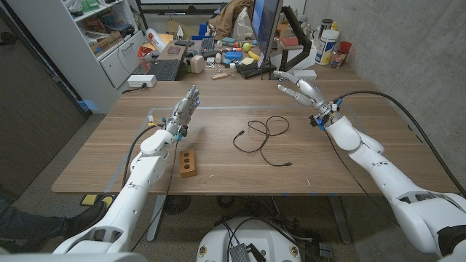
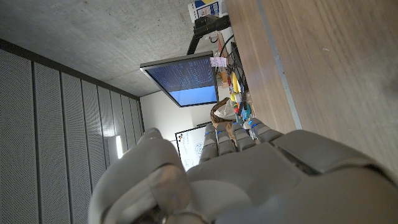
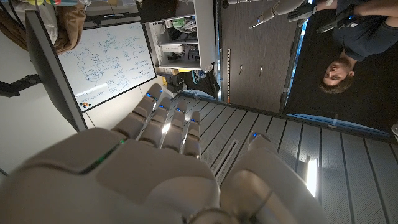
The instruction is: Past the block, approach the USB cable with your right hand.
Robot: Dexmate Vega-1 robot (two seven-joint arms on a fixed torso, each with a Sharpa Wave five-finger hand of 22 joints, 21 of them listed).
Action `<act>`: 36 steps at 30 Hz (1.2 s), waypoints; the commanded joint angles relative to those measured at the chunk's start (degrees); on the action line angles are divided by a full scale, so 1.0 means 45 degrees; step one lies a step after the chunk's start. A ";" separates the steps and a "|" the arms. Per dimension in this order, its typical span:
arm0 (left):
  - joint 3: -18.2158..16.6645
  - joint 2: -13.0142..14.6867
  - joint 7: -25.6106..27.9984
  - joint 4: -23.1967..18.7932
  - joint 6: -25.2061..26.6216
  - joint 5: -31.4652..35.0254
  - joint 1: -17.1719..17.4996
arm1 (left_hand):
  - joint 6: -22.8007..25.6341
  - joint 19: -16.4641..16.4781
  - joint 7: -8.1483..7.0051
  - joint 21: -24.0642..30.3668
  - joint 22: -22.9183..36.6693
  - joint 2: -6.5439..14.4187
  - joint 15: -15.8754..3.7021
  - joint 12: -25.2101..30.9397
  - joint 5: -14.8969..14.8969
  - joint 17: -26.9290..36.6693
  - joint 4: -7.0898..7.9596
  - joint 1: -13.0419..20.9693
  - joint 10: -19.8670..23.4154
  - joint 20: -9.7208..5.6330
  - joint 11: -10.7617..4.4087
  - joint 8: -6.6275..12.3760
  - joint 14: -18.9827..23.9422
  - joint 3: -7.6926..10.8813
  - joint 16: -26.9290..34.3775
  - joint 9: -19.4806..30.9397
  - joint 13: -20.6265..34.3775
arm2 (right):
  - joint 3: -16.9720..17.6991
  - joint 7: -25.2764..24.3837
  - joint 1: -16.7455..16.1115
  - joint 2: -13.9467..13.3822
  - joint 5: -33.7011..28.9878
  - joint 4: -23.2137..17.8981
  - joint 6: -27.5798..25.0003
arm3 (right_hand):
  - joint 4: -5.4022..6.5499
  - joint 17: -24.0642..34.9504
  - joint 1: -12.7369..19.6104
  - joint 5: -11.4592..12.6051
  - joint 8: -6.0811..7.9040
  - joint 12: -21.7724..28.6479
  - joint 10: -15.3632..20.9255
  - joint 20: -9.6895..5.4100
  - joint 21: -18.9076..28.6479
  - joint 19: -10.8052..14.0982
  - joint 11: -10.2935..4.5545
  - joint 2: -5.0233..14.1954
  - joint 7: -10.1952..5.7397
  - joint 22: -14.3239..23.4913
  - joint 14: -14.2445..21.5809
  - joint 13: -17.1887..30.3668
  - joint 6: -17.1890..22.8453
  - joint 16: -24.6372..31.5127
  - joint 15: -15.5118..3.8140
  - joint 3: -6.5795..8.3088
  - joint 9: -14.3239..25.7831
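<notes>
Head view gives you one block (image 1: pixel 188 164), one cable (image 1: pixel 262 138) and two hands over the table (image 1: pixel 378 156). The block is a small wooden piece with dark holes along its top, lying near the front edge just beside your left forearm. The cable is a single thin black lead, loosely looped around the middle of the table, with one end trailing toward the front right and ending in a small plug. Block and cable lie well apart, with the block on the left and the cable nearer the centre.

Your right hand (image 1: pixel 300 86) is raised above the far right part of the table, fingers spread apart and pointing toward the back left, holding nothing. It is past the cable's far side and to its right, not touching it. The right forearm runs back from the hand toward the bottom right corner, with a black cord arcing over it.

Your left hand (image 1: pixel 185 110) is up over the left part of the table, fingers straight and close together, pointing away from you, holding nothing. It sits beyond the block, clear of it.

In the right wrist view your right hand (image 3: pixel 168 162) shows its palm, fingers extended with a little gap between them and the thumb set apart. In the left wrist view your left hand (image 2: pixel 242 174) shows its palm with fingers lying side by side.
</notes>
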 commanded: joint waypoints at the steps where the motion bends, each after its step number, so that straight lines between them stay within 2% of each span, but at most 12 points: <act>1: -0.0066 0.0007 -0.0073 0.0135 -0.0073 -0.0044 -0.0072 | 0.0088 -0.0077 -0.0019 0.0081 0.0061 0.0024 -0.0099 0.0066 -0.0001 0.0048 0.0006 0.0184 -0.0030 0.0109 -0.0129 0.0063 -0.0024 -0.0083 0.0020 0.0062 0.0011 | -0.0500 -0.0752 0.0268 -0.0218 -0.0732 0.0118 0.0030 | 0.0017 0.0030 0.0076 0.0114 0.0084 -0.0031 -0.0079 -0.1028 -0.0027 0.0171 -0.0065 -0.0013 -0.0131 0.0031 0.0190 0.0026 0.0000 0.0039 -0.1022 -0.0050 0.0018; 7: -0.0124 -0.0015 -0.0079 0.0212 -0.0119 -0.0087 -0.0072 | 0.0095 -0.0083 -0.0054 0.0083 0.0064 0.0031 -0.0112 0.0041 -0.0006 0.0048 0.0009 0.0189 -0.0097 0.0267 -0.0175 0.0056 -0.0027 -0.0092 0.0019 0.0062 0.0011 | -0.0714 -0.0933 0.0331 -0.0291 -0.0863 0.0090 -0.0094 | 0.0028 0.0035 0.0081 0.0178 0.0081 -0.0100 -0.0252 -0.0994 -0.0066 0.0313 -0.0098 0.0048 -0.0241 0.0035 0.0412 0.0026 -0.0014 0.0104 -0.1028 -0.0053 0.0023; 20: -0.0244 -0.0041 -0.0080 0.0290 -0.0235 -0.0176 -0.0028 | 0.0109 -0.0085 -0.0097 0.0087 0.0067 0.0040 -0.0131 0.0026 -0.0013 0.0048 0.0010 0.0198 -0.0147 0.0269 -0.0148 0.0052 -0.0002 -0.0101 0.0028 0.0063 0.0012 | -0.1243 -0.0902 0.0442 -0.0502 -0.1090 0.0038 -0.0187 | 0.0006 0.0026 0.0151 0.0259 0.0064 -0.0130 -0.0343 -0.0956 -0.0145 0.0398 -0.0133 0.0124 -0.0353 0.0038 0.0603 0.0025 -0.0072 0.0132 -0.1157 -0.0030 0.0028; 26: -0.0262 -0.0038 -0.0095 0.0314 -0.0256 -0.0185 -0.0024 | 0.0120 -0.0038 -0.0105 0.0108 0.0069 0.0047 -0.0136 0.0036 -0.0017 0.0049 0.0010 0.0206 -0.0130 0.0360 -0.0179 0.0049 0.0085 -0.0106 0.0059 0.0063 0.0012 | -0.1371 -0.0983 0.0420 -0.0613 -0.1267 -0.0078 -0.0308 | -0.0007 0.0018 0.0195 0.0311 0.0073 -0.0126 -0.0345 -0.0958 -0.0217 0.0440 -0.0140 0.0179 -0.0377 0.0041 0.0947 0.0023 -0.0065 0.0223 -0.1267 -0.0017 0.0032; 36: -0.0284 -0.0009 -0.0089 0.0271 -0.0272 -0.0176 -0.0019 | 0.0140 -0.0046 -0.0130 0.0107 0.0071 0.0056 -0.0138 0.0070 -0.0022 0.0048 0.0008 0.0219 -0.0053 0.0369 -0.0179 0.0049 0.0097 -0.0110 0.0056 0.0064 0.0012 | -0.1644 -0.1358 0.0424 -0.0898 -0.1884 -0.0279 -0.0602 | -0.0013 0.0013 0.0217 0.0352 0.0123 -0.0069 -0.0211 -0.0969 -0.0310 0.0437 -0.0131 0.0213 -0.0437 0.0045 0.0887 0.0021 0.0056 0.0148 -0.1215 -0.0022 0.0036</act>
